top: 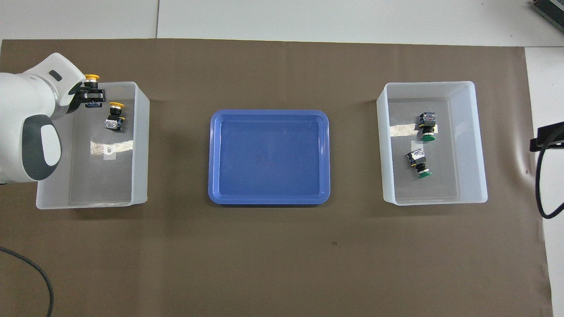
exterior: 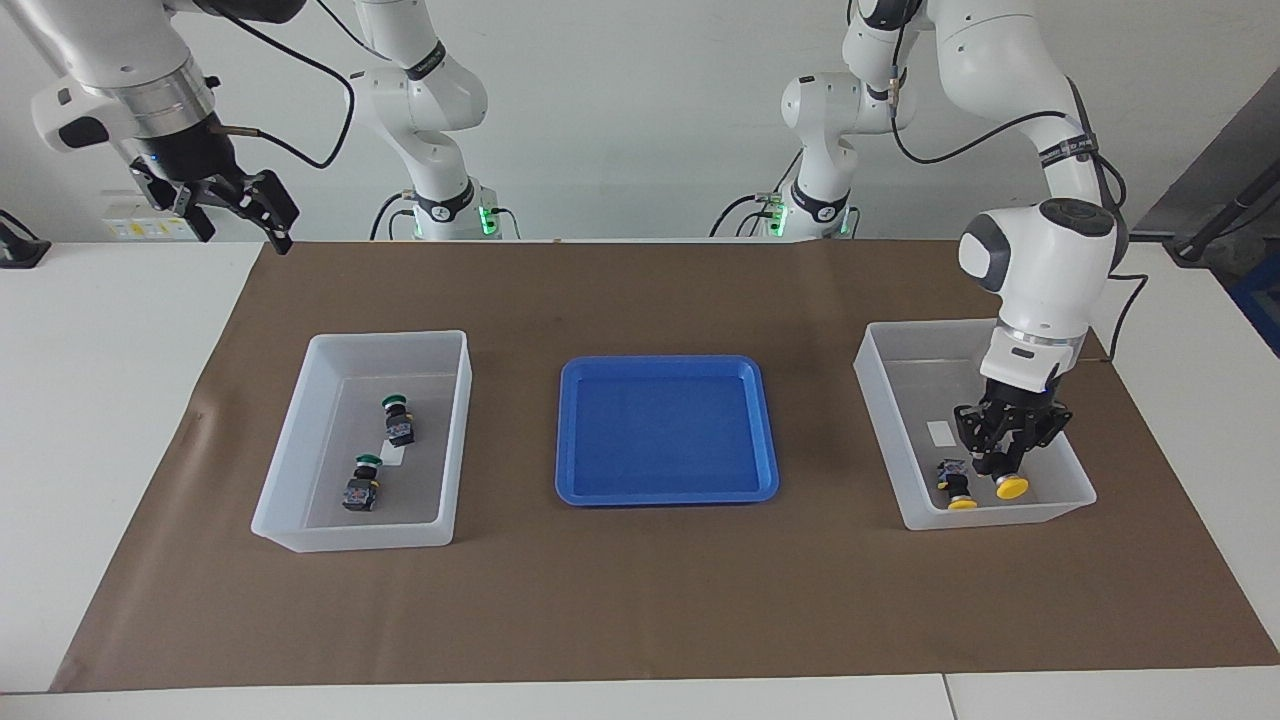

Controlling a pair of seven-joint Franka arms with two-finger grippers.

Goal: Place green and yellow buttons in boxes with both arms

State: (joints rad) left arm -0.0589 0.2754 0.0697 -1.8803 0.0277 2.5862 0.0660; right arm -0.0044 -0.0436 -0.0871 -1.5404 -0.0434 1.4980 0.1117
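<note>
Facing view, left arm: bent down into the box [exterior: 880,400] at its end; left gripper [exterior: 1008,470] clamped on a yellow button [exterior: 1012,487], cap down, just beside the lying yellow button [exterior: 957,486]
Facing view, right arm: waits raised over the brown mat's [exterior: 640,580] corner; right gripper [exterior: 235,205] spread wide, holding nothing
Facing view, labels: white label [exterior: 941,432] on the floor, no writing readable
Overhead view, other box [top: 478,141]: two green buttons [top: 427,127] [top: 419,165] lie inside
Overhead view, room: blue tray [top: 269,156] bare between the boxes; the held button hangs near the box's wall farthest from the robots

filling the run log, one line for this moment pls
left gripper: shut on yellow button, over box | right gripper: open, waiting
</note>
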